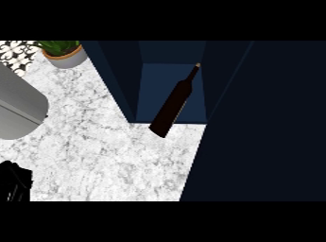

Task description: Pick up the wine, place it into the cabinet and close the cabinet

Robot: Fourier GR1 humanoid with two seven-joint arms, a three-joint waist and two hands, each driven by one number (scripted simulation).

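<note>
Nearest the viewer, well to the left of the cabinet [121, 80] and down at the view's lower left corner, sits the black left hand [5, 182]; only 1 dark block of it shows, and I cannot tell whether it is open or closed, though it holds nothing that can be seen and lies well apart from the bottle. Above it, also left of the cabinet, a tall grey appliance stands at the left edge. The right hand does not show. Between that appliance and the cabinet spreads the white marble counter [109, 160], bare up to the cabinet's front edge. On the cabinet's right side a broad dark blue door panel [277, 123] fills the view from the lower edge to the top, and the cabinet stands open. The wine bottle [174, 101] is at the cabinet's mouth: its dark base sits just over the front edge, partly on the counter side, while its body and thin neck run up and to the right into the lighter blue interior, towards the cabinet's back. It is tipped over, not standing upright. Farthest off, beyond the cabinet's left wall, 1 potted plant [64, 53] stands on the counter in a pale pot.
</note>
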